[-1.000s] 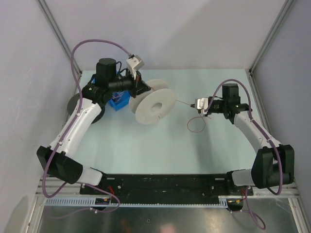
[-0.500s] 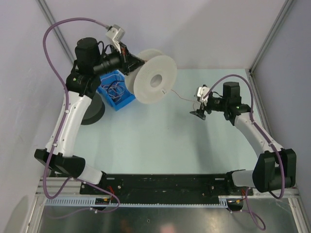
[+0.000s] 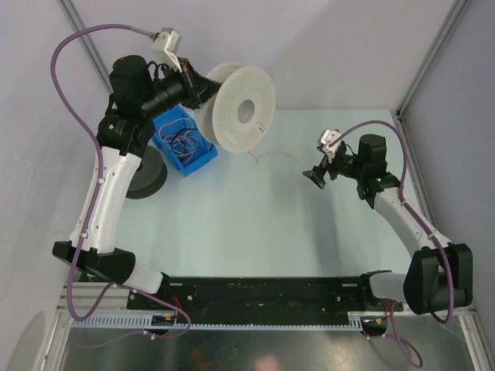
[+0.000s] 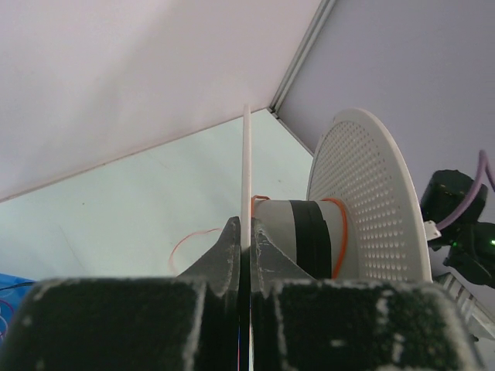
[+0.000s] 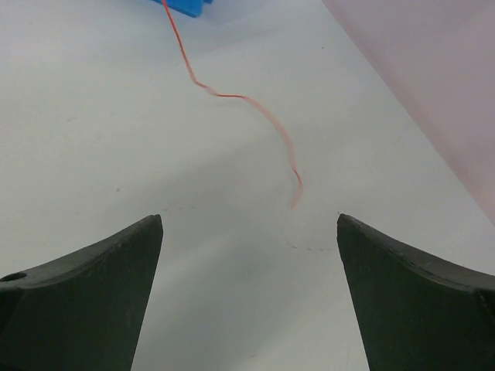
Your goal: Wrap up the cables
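Over the last second my left gripper (image 3: 195,83), clamped on the near flange of the spool (image 3: 241,108), has lifted it higher toward the back wall. My right gripper (image 3: 315,176) has let go of the wire (image 5: 240,97) and stands wide open. The loose end hangs in the air between us, so I judge it needs regrasping. The blue bin (image 3: 199,162) sits below the spool, clear of the wire.

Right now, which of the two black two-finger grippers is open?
The right gripper: it is spread wide to the right of the thin orange wire, holding nothing. The left gripper is shut on one flange of the white plastic spool.
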Controlling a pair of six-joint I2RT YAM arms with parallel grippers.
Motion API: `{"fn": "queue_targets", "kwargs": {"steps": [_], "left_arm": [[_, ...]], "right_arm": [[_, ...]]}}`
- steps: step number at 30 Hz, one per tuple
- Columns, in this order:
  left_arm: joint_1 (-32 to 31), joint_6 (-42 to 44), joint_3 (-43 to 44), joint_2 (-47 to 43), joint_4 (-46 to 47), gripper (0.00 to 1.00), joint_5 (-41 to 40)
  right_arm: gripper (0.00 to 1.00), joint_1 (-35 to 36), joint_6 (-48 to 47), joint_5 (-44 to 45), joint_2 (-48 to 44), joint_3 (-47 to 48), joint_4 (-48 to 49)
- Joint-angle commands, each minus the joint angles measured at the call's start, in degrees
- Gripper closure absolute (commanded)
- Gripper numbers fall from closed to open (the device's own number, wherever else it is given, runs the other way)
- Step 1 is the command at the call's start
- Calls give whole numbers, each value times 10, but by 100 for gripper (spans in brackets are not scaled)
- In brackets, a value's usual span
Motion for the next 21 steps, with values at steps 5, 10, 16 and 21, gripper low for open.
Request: {"fn": "queue_targets", "kwargs": {"steps": [5, 10, 16, 21], "left_arm": [[2, 17, -4, -46, 38, 100, 47], [2, 12, -15, -55, 39, 100, 46], [2, 15, -15, -60, 38, 100, 38], [4, 13, -26, -69, 38, 100, 29]], "right_arm": [[1, 8, -74, 33, 87, 3, 80], [1, 38, -69, -20, 121, 4, 77], [6, 104, -23, -76, 156, -7, 151], [10, 151, 18, -68, 194, -13, 258]]}}
